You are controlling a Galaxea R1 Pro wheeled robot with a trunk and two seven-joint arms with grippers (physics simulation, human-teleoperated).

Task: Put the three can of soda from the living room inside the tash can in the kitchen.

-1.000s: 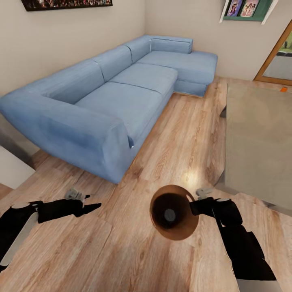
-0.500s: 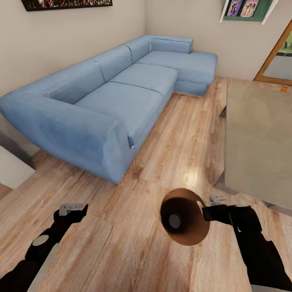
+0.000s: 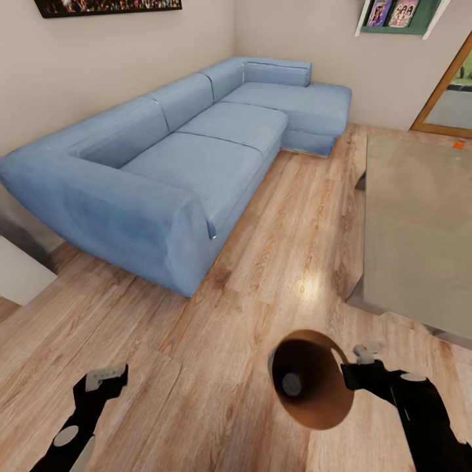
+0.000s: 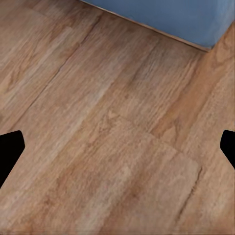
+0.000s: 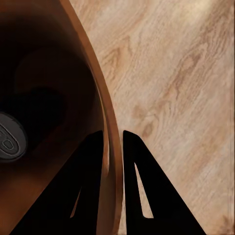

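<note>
Room: living room, light-blue corner sofa (image 3: 190,144) along the wall, wood plank floor (image 3: 275,249), glass tabletop (image 3: 419,223) at right.
Tash can: (image 3: 314,387) carried above the floor at the right arm, brown interior facing the head camera.
Can of soda: one silvery top (image 3: 291,384) visible inside the bin; colour not discernible.
Right end effector: (image 3: 349,376) narrow, fingers (image 5: 134,181) pinching the bin rim, one inside, one outside.
Left end effector: (image 3: 105,381) fingers spread wide, holding nothing, low over the floor.

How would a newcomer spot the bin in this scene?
Start at the long blue sofa, then drop to the wood floor in front of it. The tash can hangs there, its rim pinched by the right claw: round, brown inside, with a silvery can top visible at its bottom.
</note>
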